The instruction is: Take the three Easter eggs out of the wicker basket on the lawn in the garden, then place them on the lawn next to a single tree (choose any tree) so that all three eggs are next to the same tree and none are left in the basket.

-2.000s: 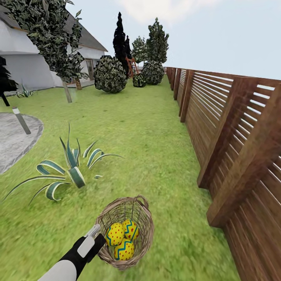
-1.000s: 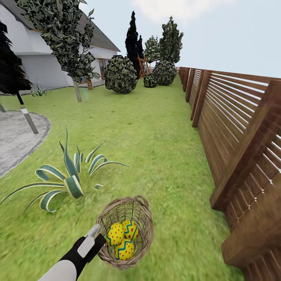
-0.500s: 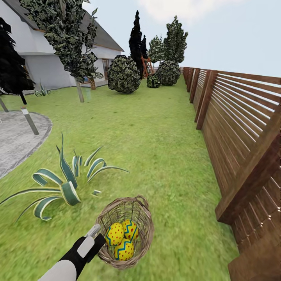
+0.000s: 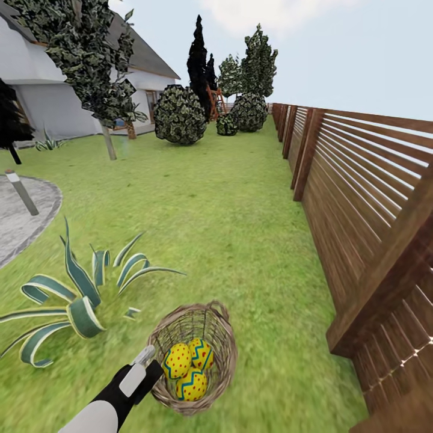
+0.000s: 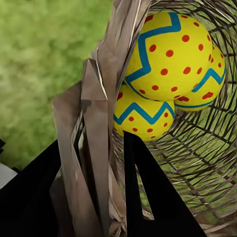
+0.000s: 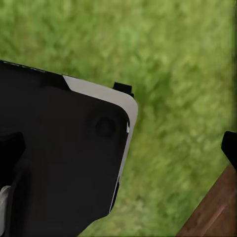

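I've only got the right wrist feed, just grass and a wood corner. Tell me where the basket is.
Observer: The left gripper clamps the wicker basket by its wall, one finger inside, one outside.
Operator: Count the eggs in it.
Observer: All three Easter eggs lie inside, piled together.
Operator: Give me a tree to head for.
Observer: The head view shows a pale-trunked tree ahead to the left, across the lawn.
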{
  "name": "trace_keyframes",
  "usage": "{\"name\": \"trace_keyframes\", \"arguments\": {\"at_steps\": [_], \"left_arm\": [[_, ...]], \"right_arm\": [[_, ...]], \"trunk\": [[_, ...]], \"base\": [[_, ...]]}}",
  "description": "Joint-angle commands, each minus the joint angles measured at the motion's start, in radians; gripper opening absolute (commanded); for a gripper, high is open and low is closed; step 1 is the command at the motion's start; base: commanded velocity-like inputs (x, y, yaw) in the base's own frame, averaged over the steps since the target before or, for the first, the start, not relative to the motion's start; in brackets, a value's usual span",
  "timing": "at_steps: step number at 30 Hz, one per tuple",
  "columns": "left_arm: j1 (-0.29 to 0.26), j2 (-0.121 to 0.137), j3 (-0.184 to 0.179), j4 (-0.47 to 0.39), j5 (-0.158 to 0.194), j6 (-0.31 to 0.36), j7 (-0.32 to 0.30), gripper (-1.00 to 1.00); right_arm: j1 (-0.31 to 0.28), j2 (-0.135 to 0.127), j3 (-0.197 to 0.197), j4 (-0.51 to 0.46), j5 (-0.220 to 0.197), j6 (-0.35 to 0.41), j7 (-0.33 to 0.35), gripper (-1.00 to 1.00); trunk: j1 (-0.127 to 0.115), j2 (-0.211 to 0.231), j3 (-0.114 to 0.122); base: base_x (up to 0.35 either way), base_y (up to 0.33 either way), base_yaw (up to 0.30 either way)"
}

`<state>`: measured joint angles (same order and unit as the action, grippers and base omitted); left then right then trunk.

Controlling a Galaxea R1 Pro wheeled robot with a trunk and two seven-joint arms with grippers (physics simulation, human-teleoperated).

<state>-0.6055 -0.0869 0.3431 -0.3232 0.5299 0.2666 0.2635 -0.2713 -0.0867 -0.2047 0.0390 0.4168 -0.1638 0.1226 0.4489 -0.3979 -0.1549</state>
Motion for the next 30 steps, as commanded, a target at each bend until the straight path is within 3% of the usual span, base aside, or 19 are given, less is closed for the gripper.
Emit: {"name": "trace_keyframes", "arguments": {"at_steps": [1, 30], "left_arm": [[0.000, -0.001, 0.001, -0.004, 0.013, 0.004, 0.006, -1.00], [0.000, -0.001, 0.001, -0.003, 0.013, 0.003, 0.006, -1.00]], "right_arm": [[-0.002, -0.001, -0.008, 0.004, 0.007, -0.006, 0.002, 1.00], [-0.002, -0.002, -0.008, 0.004, 0.008, -0.006, 0.002, 1.00]], "trunk": [[0.001, -0.002, -0.002], [0.001, -0.002, -0.002]], "base": [[0.328, -0.094, 0.000], [0.328, -0.094, 0.000]]}}
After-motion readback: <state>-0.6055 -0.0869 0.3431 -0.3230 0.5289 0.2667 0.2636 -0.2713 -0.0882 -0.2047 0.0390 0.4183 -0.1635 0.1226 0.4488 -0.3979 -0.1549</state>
